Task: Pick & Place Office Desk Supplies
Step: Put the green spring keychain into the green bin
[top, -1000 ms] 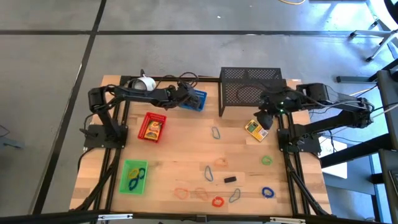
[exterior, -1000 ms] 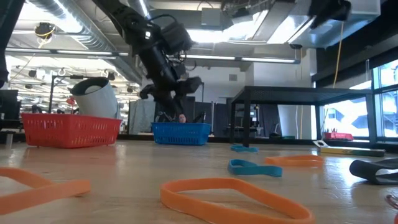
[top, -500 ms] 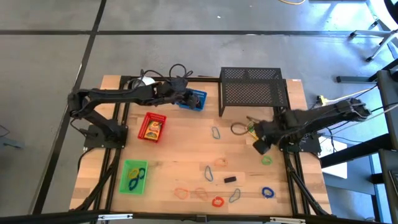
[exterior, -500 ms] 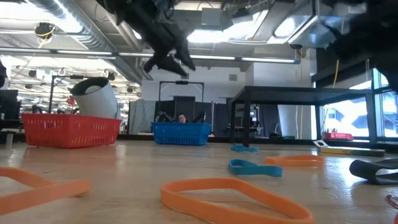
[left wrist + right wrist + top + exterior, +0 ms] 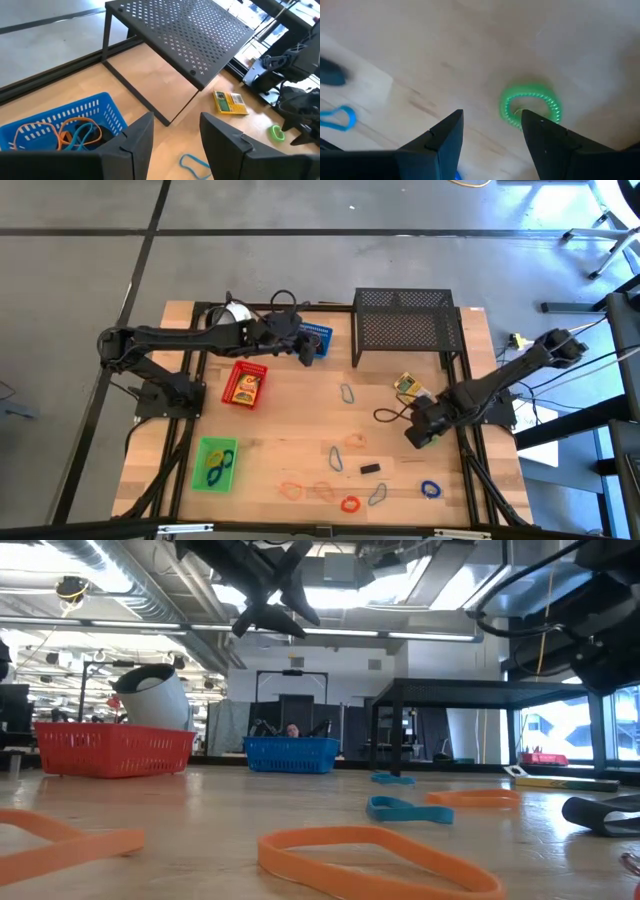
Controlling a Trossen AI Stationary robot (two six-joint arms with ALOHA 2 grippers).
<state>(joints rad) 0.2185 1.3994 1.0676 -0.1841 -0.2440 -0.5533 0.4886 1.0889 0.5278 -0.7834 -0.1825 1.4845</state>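
Note:
My left gripper [image 5: 305, 352] hangs open and empty above the blue tray [image 5: 317, 337], high over the table in the low view [image 5: 272, 602]. The blue tray [image 5: 60, 131] holds orange and blue band loops. My right gripper [image 5: 418, 432] points steeply down, open, just over a green coiled band loop [image 5: 530, 107] lying flat on the table. The loop lies partly behind one finger [image 5: 545, 140], and I cannot tell whether they touch. The yellow box [image 5: 407, 385] lies flat near the rack. The red tray [image 5: 245, 384] and the green tray [image 5: 215, 463] stand at the left.
A big black mesh rack [image 5: 405, 323] stands at the far edge, and a white cup-like object [image 5: 233, 312] at the far left. Several band loops, such as a red one [image 5: 350, 503], and a small black clip [image 5: 370, 468] lie along the near part of the table.
My left gripper has risen from just over the blue tray and tipped up toward level. My right gripper has swung from beside the rack toward the near edge, come down and tipped to point at the table, ending over the green loop.

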